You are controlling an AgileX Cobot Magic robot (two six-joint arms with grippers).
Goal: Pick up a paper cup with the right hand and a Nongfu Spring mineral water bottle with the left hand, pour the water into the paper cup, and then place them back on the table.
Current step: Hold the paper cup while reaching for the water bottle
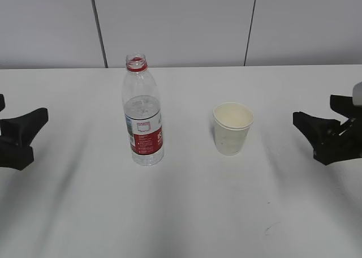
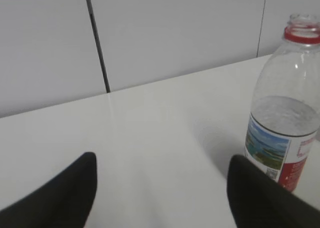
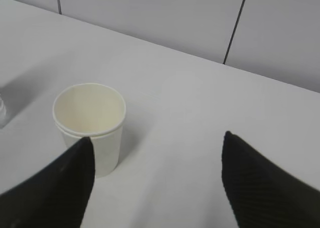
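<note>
On a matte white table (image 1: pixel 186 213), a clear, capless plastic bottle (image 1: pixel 142 111) with a red-and-white label stands upright, well right of the left claw (image 1: pixel 25 134). A tapered cream paper cup (image 1: pixel 232 128) stands well left of the right claw (image 1: pixel 317 132). Both claws gape, holding nothing.

A clear plastic water bottle (image 1: pixel 142 111) is standing upright on the white tabletop (image 1: pixel 186 213), left of centre. Its cap is off, a red ring is circling its open neck, and a red-and-white label is wrapping its lower half. Clear water (image 1: pixel 142 106) is filling it to a little above the label. To its right, well apart, a small cream paper cup (image 1: pixel 232 128) is sitting upright, its rolled rim facing up and its inside looking empty. Nothing is touching either one.
</note>
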